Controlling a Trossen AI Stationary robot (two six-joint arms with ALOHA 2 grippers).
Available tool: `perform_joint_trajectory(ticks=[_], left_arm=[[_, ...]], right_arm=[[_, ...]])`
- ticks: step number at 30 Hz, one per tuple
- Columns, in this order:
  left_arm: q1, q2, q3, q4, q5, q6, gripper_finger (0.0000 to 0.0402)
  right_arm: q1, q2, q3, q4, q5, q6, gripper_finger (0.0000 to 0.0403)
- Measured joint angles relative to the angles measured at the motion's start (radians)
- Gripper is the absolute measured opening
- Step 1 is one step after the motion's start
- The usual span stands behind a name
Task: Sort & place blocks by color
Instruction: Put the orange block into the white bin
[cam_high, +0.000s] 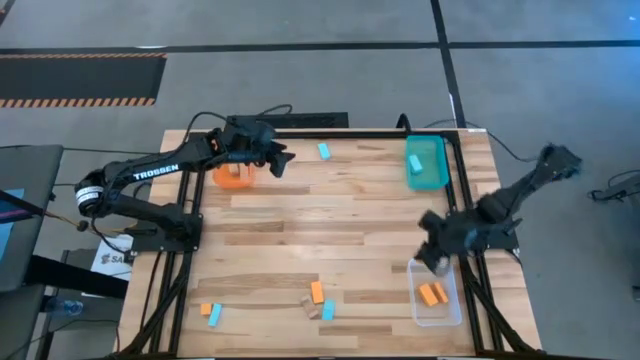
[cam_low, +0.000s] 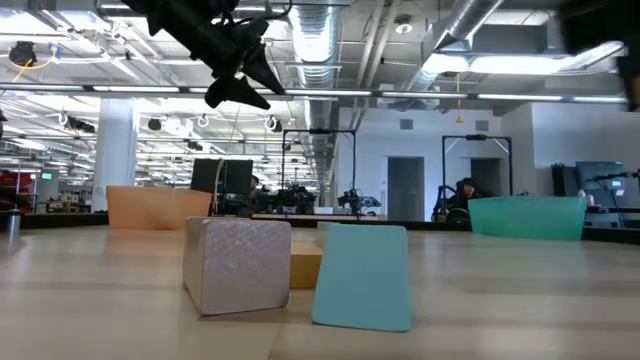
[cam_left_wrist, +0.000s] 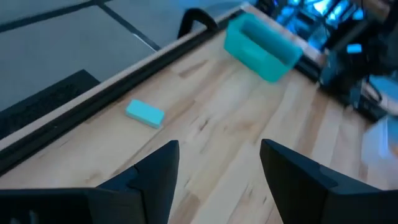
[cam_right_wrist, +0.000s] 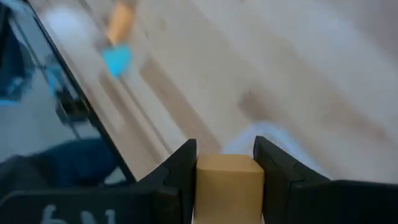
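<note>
Your right claw (cam_right_wrist: 225, 163) is clamped on an orange block (cam_right_wrist: 227, 186) and hovers at the far end of the clear tray (cam_high: 437, 318), which already holds two orange blocks (cam_high: 432, 293). So the step in hand looks like carrying that orange block to its place; the next move calls for lowering it inside the tray walls before letting go, or picking another tray if clear is not meant for orange. Your left claw (cam_left_wrist: 217, 168) hangs released and empty above the desk (cam_high: 340, 220) just beside the orange tray (cam_high: 235, 176), facing a light blue block (cam_left_wrist: 145, 113) near the far rail, with the teal tray (cam_high: 426, 162) beyond. More blocks, orange, blue and wood, lie along the near edge (cam_high: 322, 300), not yet sorted.
</note>
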Motion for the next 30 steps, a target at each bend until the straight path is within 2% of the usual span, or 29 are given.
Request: perform_joint_trajectory(ticks=[5, 10, 16, 22, 26, 30], left_arm=[[0.007, 0.0, 0.0, 0.003, -0.003, -0.069, 0.0214], [-0.037, 0.0, 0.0, 0.001, -0.022, -0.115, 0.0214], [-0.089, 0.001, 0.0, -0.021, -0.036, -0.107, 0.0214], [-0.116, 0.001, 0.0, -0.126, -0.048, -0.074, 0.0214], [-0.149, 0.001, 0.0, -0.212, -0.049, -0.055, 0.0214], [-0.192, 0.001, 0.0, -0.249, -0.053, 0.026, 0.0214]], right_arm=[[0.23, 0.071, -0.034, -0.039, 0.058, 0.216, 0.0136], [0.329, 0.134, -0.034, -0.097, 0.065, 0.328, 0.0136], [0.342, 0.198, -0.034, -0.089, 0.065, 0.384, 0.0136], [0.309, 0.28, -0.034, -0.059, 0.068, 0.435, 0.0147], [0.284, 0.317, -0.034, -0.036, 0.063, 0.431, 0.018], [0.252, 0.323, -0.034, -0.03, 0.062, 0.421, 0.023]])
